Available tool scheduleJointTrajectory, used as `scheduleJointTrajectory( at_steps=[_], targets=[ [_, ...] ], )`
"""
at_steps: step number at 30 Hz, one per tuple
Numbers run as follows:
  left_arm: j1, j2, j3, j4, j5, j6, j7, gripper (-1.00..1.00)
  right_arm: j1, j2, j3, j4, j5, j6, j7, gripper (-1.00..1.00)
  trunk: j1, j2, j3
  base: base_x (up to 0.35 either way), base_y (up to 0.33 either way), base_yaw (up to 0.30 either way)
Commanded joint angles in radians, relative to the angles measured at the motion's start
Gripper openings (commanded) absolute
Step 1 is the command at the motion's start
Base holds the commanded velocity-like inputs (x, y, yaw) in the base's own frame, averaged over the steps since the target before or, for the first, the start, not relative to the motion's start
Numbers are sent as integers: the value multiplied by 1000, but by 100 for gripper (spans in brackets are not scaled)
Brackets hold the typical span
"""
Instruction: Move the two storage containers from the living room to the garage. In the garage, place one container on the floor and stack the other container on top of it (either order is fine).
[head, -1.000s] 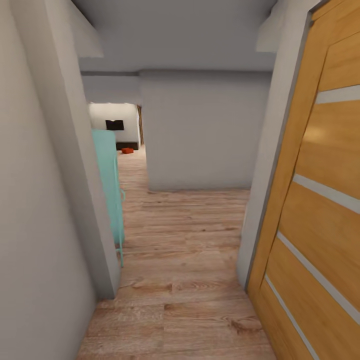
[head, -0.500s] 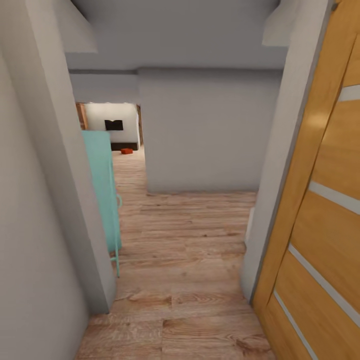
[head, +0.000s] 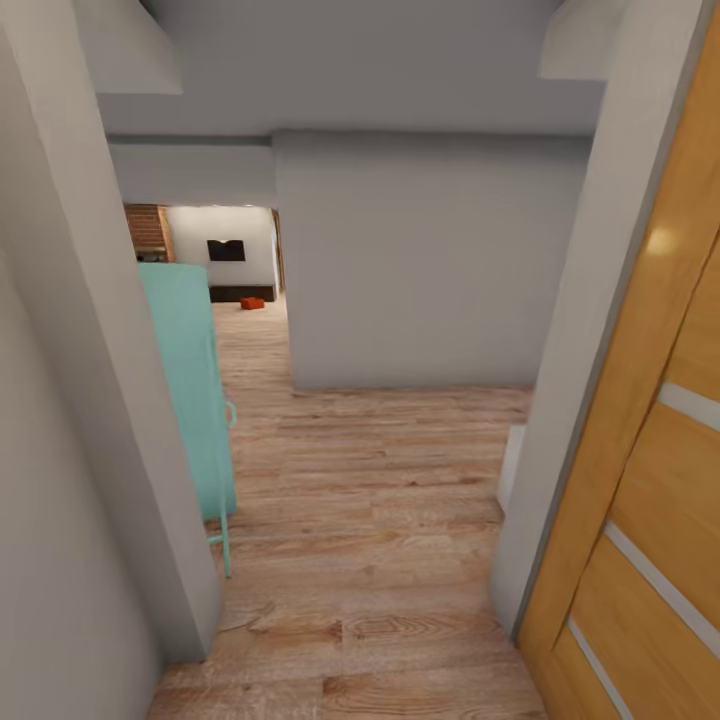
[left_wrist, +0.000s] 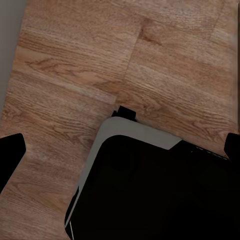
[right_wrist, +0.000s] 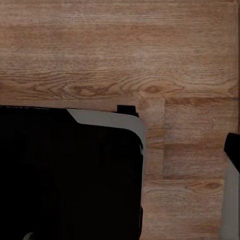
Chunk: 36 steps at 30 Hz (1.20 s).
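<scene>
Step in hand: transit through doorway toward living room, fetch phase. One storage container (head: 252, 302) on wood-plank floor (head: 370, 500) far down corridor, past teal cabinet (head: 190, 390). Tool state: cannot tell, either arm (fingertips barely in wrist views). Next: drive ahead, veer left past grey wall (head: 420, 270), clear wooden door (head: 650, 480).

1. A light wood-plank floor (head: 370, 500) is seen running along a hallway, between grey walls, toward a far room.
2. A turquoise cabinet (head: 190, 390) is stood on the planks at the left wall, with a thin frame in front.
3. A small orange-red storage container (head: 252, 303) is seen lying on the far floor, before a dark low unit.
4. The same planks (left_wrist: 75, 65) are shown beneath the robot's dark base (left_wrist: 155, 195) in the wrist views.
</scene>
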Motion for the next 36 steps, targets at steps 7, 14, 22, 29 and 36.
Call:
scheduleJointTrajectory(
  at_steps=[7, 14, 22, 29, 36],
  targets=[
    [0, 0, 7, 0, -1, -1, 1, 100, -2, 1, 5, 3, 0, -6, 1, 100, 1, -2, -2, 322, 0, 0],
    [0, 0, 7, 0, -2, -1, 1, 100, -2, 0, 5, 3, 0, -6, 1, 100, 1, -2, -2, 322, 0, 0],
    [0, 0, 7, 0, 0, -1, 1, 100, -1, 1, 5, 3, 1, -6, 1, 100, 1, -2, -2, 322, 0, 0],
    [0, 0, 7, 0, 4, -1, 2, 100, -2, -1, 5, 3, 0, -6, 1, 100, 1, -2, -2, 322, 0, 0],
    [0, 0, 7, 0, 4, -1, 3, 100, -2, 0, 5, 3, 1, -6, 1, 100, 1, -2, -2, 323, 0, 0]
  ],
)
